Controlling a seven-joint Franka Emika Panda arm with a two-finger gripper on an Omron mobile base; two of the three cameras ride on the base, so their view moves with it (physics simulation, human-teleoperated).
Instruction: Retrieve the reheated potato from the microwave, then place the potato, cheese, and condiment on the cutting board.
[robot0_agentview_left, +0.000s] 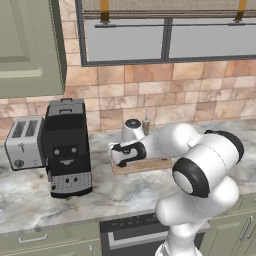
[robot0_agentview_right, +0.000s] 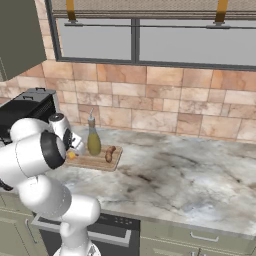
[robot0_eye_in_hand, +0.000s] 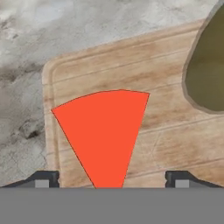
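All 3 items are seen resting on the cutting board (robot0_agentview_right: 95, 162) near the counter's (robot0_agentview_right: 190, 175) back edge: cheese (robot0_eye_in_hand: 105, 133), condiment (robot0_agentview_right: 93, 140) and potato (robot0_agentview_right: 108, 154). The tool (robot0_eye_in_hand: 111, 178) is spread apart above the cheese, so the task is judged essentially complete.

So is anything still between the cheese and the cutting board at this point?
Nothing visible. The cheese already lies flat on the cutting board, near its corner. The gripper hangs just above it with jaws wide apart, one on each side, touching nothing. The condiment stands beside it on the board.
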